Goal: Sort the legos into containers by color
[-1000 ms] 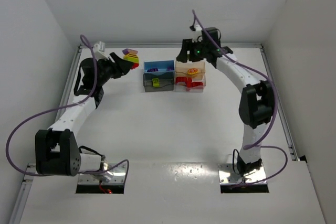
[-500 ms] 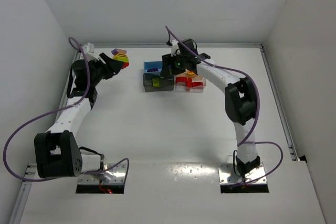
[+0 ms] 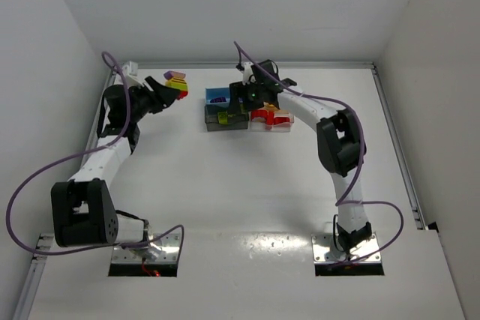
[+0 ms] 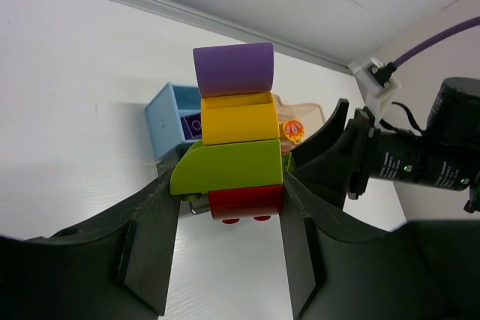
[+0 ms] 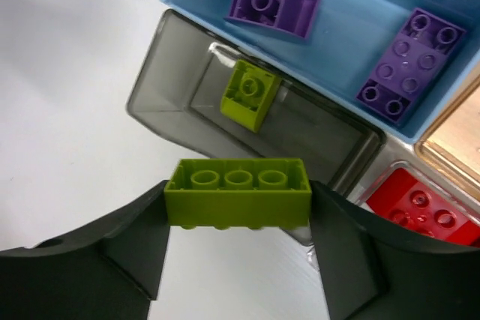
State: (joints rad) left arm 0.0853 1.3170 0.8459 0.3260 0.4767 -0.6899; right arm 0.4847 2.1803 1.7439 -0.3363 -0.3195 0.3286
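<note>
Right arm has swung leftward across the bin block over the last second, off the peach side and onto the grey and blue side; left arm has drawn its load a little further left. Long lime brick (image 5: 238, 192) is now pinched end to end by the right gripper (image 5: 238, 211), studs up, one finger pressed to each short end. By the wrist view it hangs over the near wall of the dark grey bin (image 5: 169, 73). One small lime brick (image 5: 251, 97) lies tilted on that bin's floor. Behind it the blue bin (image 5: 360, 28) holds a curved purple piece (image 5: 274, 4) and a flat purple brick (image 5: 410, 65), lying apart from each other. Red brick (image 5: 420, 207) shows in the clear bin beside the grey one; a corner of the peach bin (image 5: 457, 133) sits behind that. Left gripper (image 4: 229, 207) clamps a four-colour clump (image 4: 232, 133): purple on top, then yellow, lime, and red at the bottom, with the fingers closed against the lower bricks. From overhead the clump is held in the air, well to the left of the bins, toward the far left corner of the white table (image 3: 225, 177).
</note>
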